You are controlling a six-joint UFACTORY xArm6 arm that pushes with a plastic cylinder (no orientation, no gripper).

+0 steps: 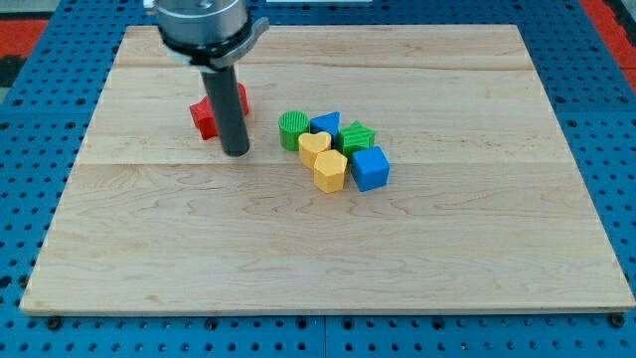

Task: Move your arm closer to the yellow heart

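The yellow heart (314,147) lies in a tight cluster near the board's middle. My tip (236,153) rests on the board to the view's left of the cluster, apart from the heart by a clear gap. A yellow hexagon-like block (331,170) sits just below the heart. A green round block (293,129) is at the heart's upper left, a blue triangle-like block (325,124) above it, a green star-like block (356,136) to its right and a blue cube (370,168) at its lower right.
A red star-like block (205,115) and another red block (238,97) lie just behind my rod (227,104), partly hidden by it. The wooden board (328,249) sits on a blue perforated table (30,139).
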